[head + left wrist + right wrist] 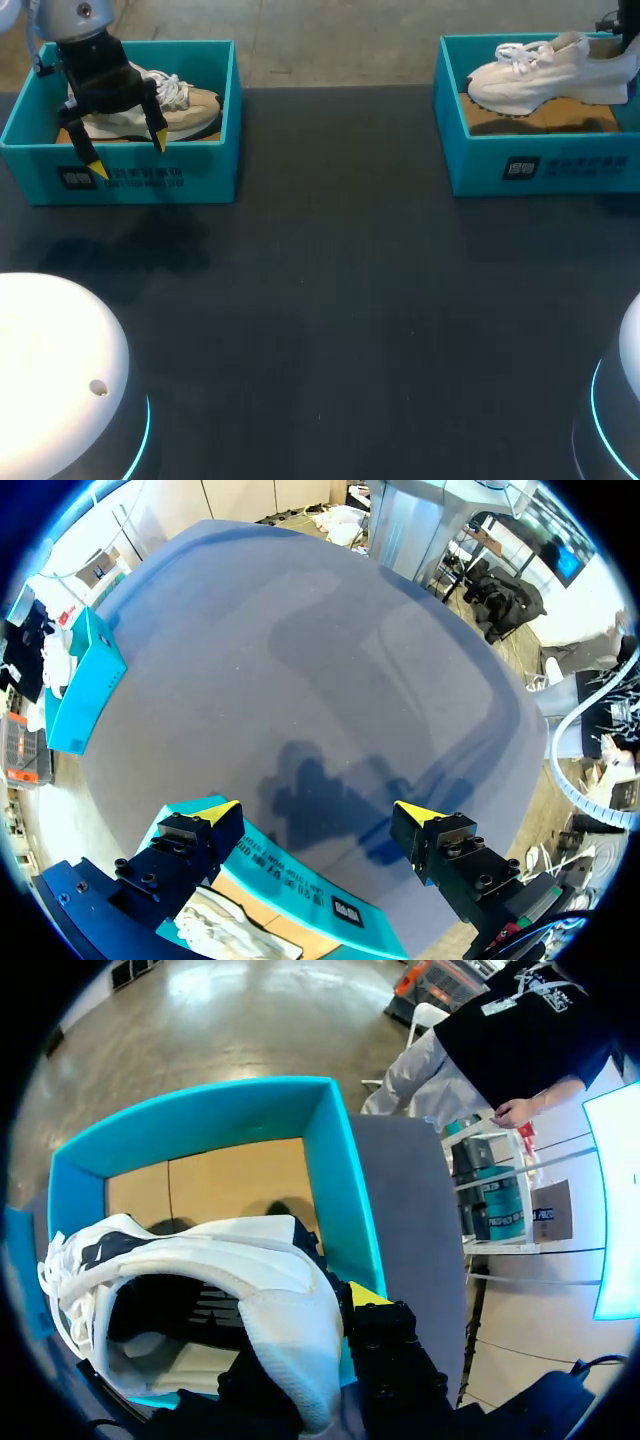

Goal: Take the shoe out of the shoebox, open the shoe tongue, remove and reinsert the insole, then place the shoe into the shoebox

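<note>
Item one, the dark table: one in number. It carries both boxes and lies under both of my grippers.

Item two, shoeboxes: two, both teal and open-topped. The left shoebox is directly beneath my left gripper, whose tips hang over its near wall. The right shoebox is under and ahead of my right gripper. I judge the boxes are set well apart so that each arm works its own.

Item three, shoes: two. The beige shoe lies on the floor of the left shoebox, below and just behind my left tips, untouched. The white shoe is at my right jaws, heel to my right and toe pointing to my left. It sits tilted above the cardboard floor of its box and does not rest flat. I judge it is held at the heel because the collar is stiff and that grip leaves the tongue and laces free. The insole cannot be made out in the dark of the shoe's mouth.

Item four, grippers: two. My left jaws stand wide apart with nothing between them, apparently waiting over the box. My right jaws are closed across the white shoe's heel wall. One yellow tip shows outside it and the other is hidden by the shoe. I judge the shoe is being lowered back into the box.
</note>
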